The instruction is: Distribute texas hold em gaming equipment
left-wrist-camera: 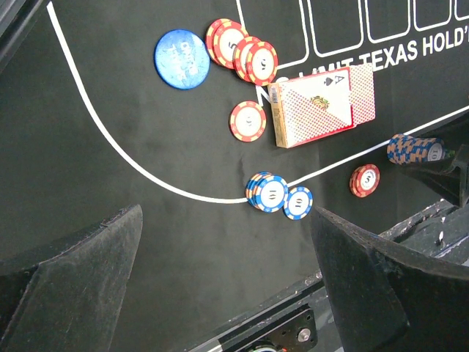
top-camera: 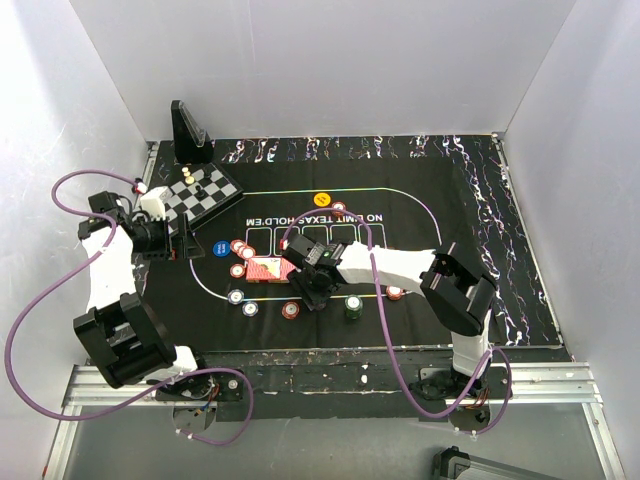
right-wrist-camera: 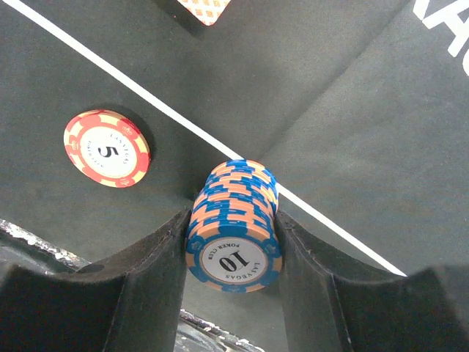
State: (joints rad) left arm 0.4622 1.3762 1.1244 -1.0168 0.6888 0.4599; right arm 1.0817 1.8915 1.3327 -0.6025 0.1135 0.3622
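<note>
A stack of blue-and-orange poker chips (right-wrist-camera: 234, 227), its top chip marked 10, stands on the white line of the black poker mat (right-wrist-camera: 344, 132). My right gripper (right-wrist-camera: 231, 218) is shut on it, a finger pressed against each side. The same stack (left-wrist-camera: 414, 149) shows at the right of the left wrist view. A short stack of red chips (right-wrist-camera: 107, 148) lies just left of it. The red-backed card deck (left-wrist-camera: 322, 106), several red chips (left-wrist-camera: 248, 121), two small blue piles (left-wrist-camera: 267, 192) and a blue disc (left-wrist-camera: 181, 59) lie on the mat. My left gripper (left-wrist-camera: 227, 220) hangs open over bare mat, holding nothing.
A small chessboard (top-camera: 200, 195) with pieces sits at the back left beside a black triangular stand (top-camera: 188, 132). An orange button (top-camera: 322, 198) lies at the mat's far side. A green chip stack (top-camera: 354, 306) stands right of my right gripper (top-camera: 312, 290). White walls enclose the table.
</note>
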